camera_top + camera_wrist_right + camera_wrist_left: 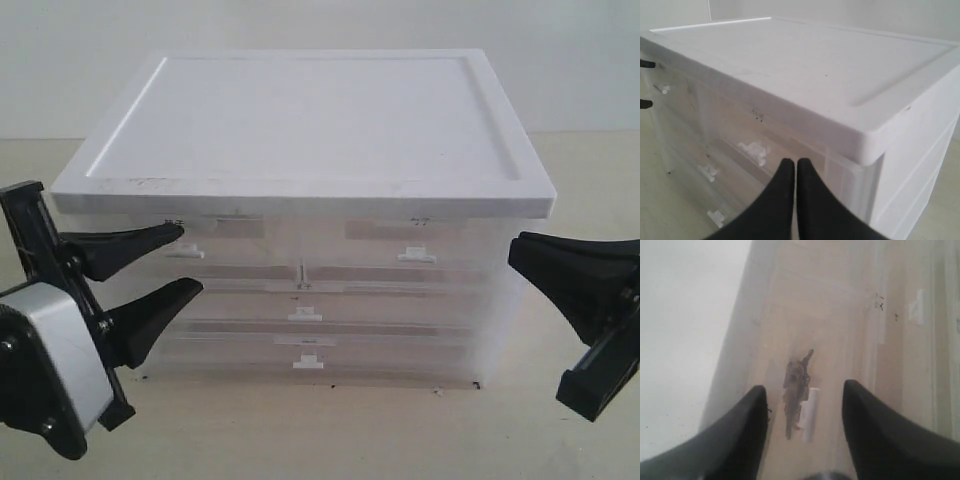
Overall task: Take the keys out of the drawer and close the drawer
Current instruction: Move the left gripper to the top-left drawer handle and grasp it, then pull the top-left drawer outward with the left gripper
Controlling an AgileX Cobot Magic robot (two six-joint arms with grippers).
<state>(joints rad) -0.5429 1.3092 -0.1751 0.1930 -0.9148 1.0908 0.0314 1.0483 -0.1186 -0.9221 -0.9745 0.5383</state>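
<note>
**Left gripper** [190, 257]: fingers [740, 435] are spread wide, one above the other. They stand either side of the small white tab handle [810, 412] with a gap on each side and nothing gripped.

**Right gripper** [796, 162]: fingers are pressed together and hold nothing. It hangs off the far right corner of the drawer cabinet [300, 130], apart from it.

**The drawer** [250, 245]: half-width, translucent, on the left of the top row just under the white lid. It is shut flush with its neighbours.

**The keys** [796, 385]: inside that drawer, just behind the tab. They show through the plastic only as a dark blurred mass, and no fob or tag can be made out.

**Lie of the keys:** the long axis runs roughly parallel to the tab, so along the drawer front. The thin tapered end appears to point toward the cabinet's left side.

**Worktop** [300, 430]: pale, and carries the cabinet.

**Step in hand:** by my reading, lining up on the handle, with opening not yet begun.

**Next move calls for:** closing the fingers squarely on the tab, which is a small target. The upper finger must stay clear of the lid's overhang. A straight outward pull should follow, far enough to reach in for the keys.
</note>
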